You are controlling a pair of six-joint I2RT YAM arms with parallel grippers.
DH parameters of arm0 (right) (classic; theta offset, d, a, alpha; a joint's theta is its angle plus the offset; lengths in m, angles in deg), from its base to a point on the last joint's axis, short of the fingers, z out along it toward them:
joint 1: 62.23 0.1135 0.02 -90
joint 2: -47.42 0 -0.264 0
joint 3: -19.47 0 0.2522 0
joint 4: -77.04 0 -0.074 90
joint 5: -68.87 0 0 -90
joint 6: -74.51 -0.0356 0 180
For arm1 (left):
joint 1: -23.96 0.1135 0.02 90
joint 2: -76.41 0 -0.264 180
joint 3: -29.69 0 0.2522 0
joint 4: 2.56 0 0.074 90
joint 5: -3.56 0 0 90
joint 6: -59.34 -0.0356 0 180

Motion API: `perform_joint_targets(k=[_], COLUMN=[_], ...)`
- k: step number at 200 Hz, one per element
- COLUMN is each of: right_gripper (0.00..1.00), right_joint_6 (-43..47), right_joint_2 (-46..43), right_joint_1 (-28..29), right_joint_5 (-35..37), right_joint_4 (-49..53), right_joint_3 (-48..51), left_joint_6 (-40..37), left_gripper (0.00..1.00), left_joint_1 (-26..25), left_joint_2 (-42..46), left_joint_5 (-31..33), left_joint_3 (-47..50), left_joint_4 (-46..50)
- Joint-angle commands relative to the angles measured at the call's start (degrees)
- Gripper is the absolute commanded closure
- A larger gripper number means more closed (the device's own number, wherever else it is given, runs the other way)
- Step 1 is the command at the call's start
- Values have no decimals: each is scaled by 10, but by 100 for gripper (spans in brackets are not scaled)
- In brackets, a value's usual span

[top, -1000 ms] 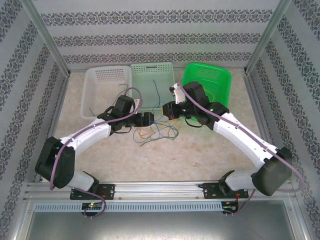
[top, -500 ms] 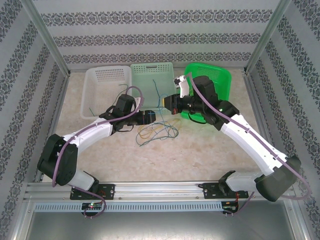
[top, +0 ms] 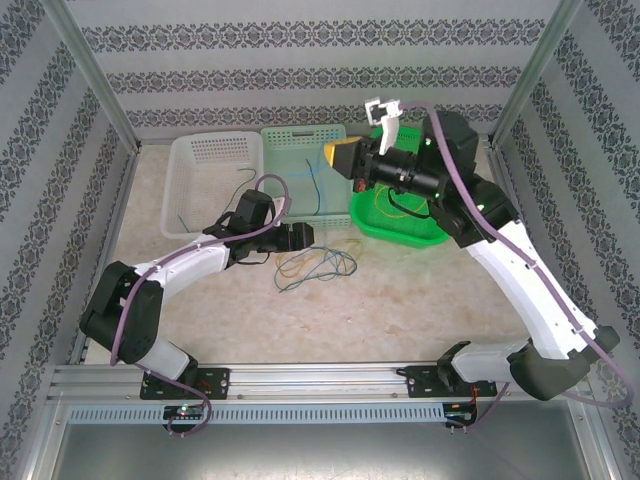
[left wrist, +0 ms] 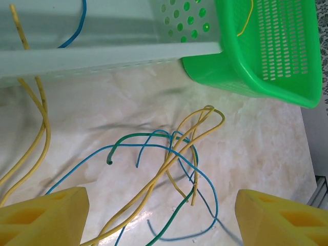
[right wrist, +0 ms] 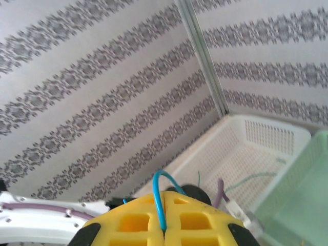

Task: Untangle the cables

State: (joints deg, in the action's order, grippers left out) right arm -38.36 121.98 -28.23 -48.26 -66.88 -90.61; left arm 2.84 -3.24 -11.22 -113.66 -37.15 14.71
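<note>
A loose tangle of yellow, blue and green cables (top: 316,264) lies on the table in front of the baskets. My left gripper (top: 300,236) sits low at the tangle's left edge, open. In the left wrist view its yellow fingertips (left wrist: 43,218) flank the strands, with nothing pinched: yellow cable (left wrist: 169,169), blue cable (left wrist: 212,189), green cable (left wrist: 148,136). My right gripper (top: 340,155) is raised above the baskets, shut on a blue cable (right wrist: 159,189), which loops out from between the pressed yellow pads (right wrist: 133,225). A thin blue strand (top: 313,188) hangs over the pale green basket.
Three baskets stand along the back: white (top: 185,190), pale green (top: 300,140) and bright green (top: 400,228). A yellow strand (left wrist: 249,18) lies in the bright green basket (left wrist: 266,72). The pale green basket's wall (left wrist: 102,56) is close ahead of the left gripper. Patterned walls enclose the table.
The right arm has risen and swung back over the baskets, carrying the blue cable up. The left gripper has stayed in place at the tangle.
</note>
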Motion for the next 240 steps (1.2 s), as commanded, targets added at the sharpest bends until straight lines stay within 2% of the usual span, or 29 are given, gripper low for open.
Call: perform_joint_targets(k=[1,55,105,148,170,209,240], right_gripper=[100,100,100,100,100,100,100], right_joint_6=[16,13,13,10,6,-7,-27], right_joint_2=[21,36,95,126,125,108,123], right_joint_1=[5,5,-2,-6,-7,-18,-24], right_joint_5=[-25,-24,-53,-61,-63,-46,-65], right_joint_4=[-9,-23,-12,-10,-11,-33,-47], right_joint_3=[-52,-78,-251,-338,-334,-262,-277], left_joint_6=[-3,-13,-7,3,5,-9,-9], left_gripper=[24,21,20,19,18,14,14], left_joint_1=[-12,-26,-27,-27,-28,-27,-28], left_joint_2=[-1,35,45,56,72,99,113], left_joint_5=[-21,-32,-27,1,22,50,49], left_joint_3=[-15,12,20,38,52,60,66], left_joint_4=[-40,-102,-139,-139,-144,-134,-152])
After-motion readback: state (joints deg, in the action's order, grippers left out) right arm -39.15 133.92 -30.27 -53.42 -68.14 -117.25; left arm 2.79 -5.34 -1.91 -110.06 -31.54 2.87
